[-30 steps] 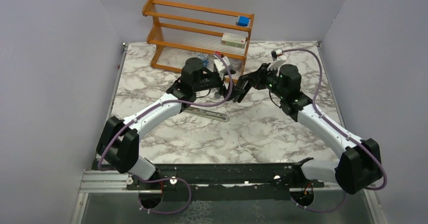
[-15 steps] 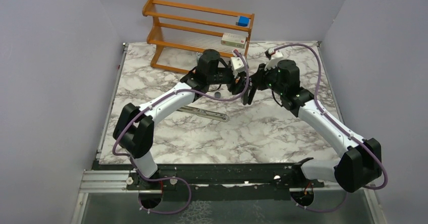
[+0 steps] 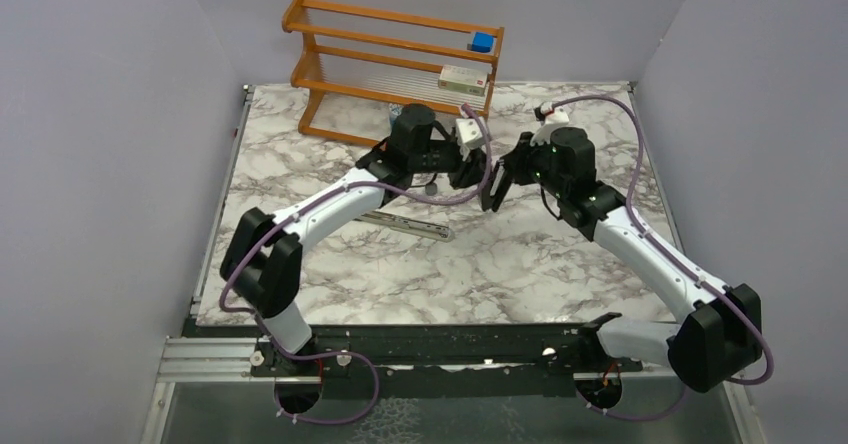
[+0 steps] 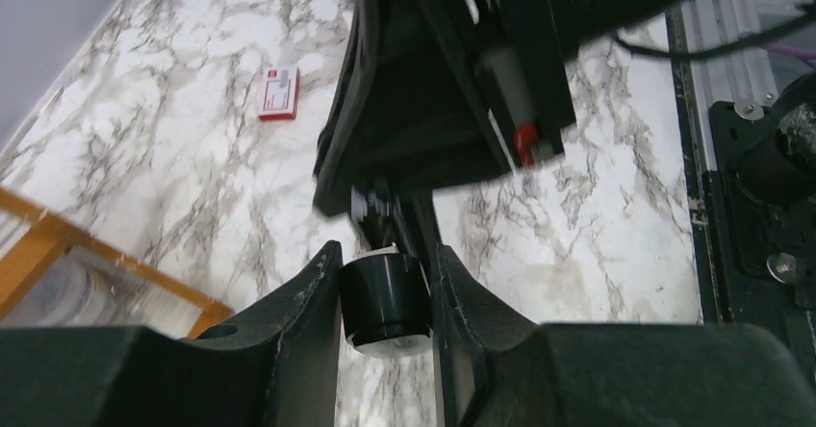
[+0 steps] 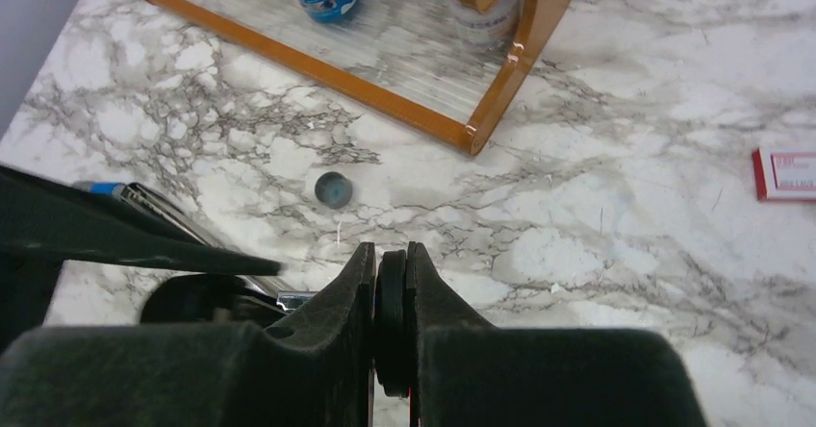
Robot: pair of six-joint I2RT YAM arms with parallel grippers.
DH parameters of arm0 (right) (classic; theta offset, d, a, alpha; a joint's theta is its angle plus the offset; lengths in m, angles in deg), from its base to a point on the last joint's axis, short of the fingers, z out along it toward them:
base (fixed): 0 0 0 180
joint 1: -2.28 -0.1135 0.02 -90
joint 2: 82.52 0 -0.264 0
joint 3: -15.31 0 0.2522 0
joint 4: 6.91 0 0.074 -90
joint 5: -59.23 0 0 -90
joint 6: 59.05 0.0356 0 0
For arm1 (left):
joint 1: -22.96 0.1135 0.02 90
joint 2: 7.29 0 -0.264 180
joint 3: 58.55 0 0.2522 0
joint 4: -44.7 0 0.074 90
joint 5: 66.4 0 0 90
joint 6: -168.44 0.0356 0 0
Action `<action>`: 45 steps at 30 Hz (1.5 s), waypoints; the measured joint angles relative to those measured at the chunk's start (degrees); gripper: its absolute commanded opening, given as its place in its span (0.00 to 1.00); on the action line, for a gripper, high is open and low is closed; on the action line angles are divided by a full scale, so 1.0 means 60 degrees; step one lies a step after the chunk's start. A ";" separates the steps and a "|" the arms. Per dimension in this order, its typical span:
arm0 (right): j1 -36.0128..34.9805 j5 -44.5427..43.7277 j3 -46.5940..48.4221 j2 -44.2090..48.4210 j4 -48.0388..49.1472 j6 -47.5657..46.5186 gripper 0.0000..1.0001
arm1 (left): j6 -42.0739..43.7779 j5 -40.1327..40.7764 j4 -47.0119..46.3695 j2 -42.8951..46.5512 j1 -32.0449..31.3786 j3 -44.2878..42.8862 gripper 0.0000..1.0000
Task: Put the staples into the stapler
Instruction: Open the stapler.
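A: How does the left pincer (image 4: 385, 252) stand?
B: Its fingers (image 4: 308, 302) press on both sides of a black round stub (image 4: 385, 297). As far as I can tell, the stub is the lower end of the stapler (image 5: 390, 297).

A: And the right pincer (image 5: 390, 247)?
B: It is clamped tight on the thin black edge of the same stapler, fingers pointing mostly sideways.

A: So where is the stapler?
B: It is off the desk (image 3: 520, 264), between the two pincers. They meet over the middle of the far half, just near of the wooden rack (image 3: 390, 64).

A: What lies around them?
B: A small round cap (image 5: 334, 188) sits on the desk just left of them. A long silvery bar (image 3: 405, 224) lies to the near left. A red-and-white box (image 4: 279, 95) lies flat, well apart to the right.
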 measured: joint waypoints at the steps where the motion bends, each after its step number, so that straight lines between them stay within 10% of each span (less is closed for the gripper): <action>1: -0.0015 -0.0069 -0.0051 0.0069 -0.0047 0.0080 0.01 | -0.0033 0.0000 -0.0193 0.0233 0.0044 0.0331 0.00; 9: 0.0998 0.0004 -0.0539 0.1016 0.0521 0.1690 0.01 | -0.1217 -0.0372 -0.1639 0.2987 0.1723 0.4033 0.00; 17: 0.1115 0.0186 -0.0499 0.1428 0.0557 0.1916 0.01 | -0.2310 -0.0412 -0.2630 0.3275 0.1796 0.4510 0.42; 32: 0.1235 0.0189 0.0342 0.2135 0.0291 0.1632 0.01 | -0.3228 0.0739 -0.3100 0.3067 0.2065 0.5745 0.72; 45: 0.1239 0.0554 0.0346 0.2193 0.0047 0.2375 0.01 | -0.2871 0.0353 -0.4014 0.3027 0.1993 0.5158 0.68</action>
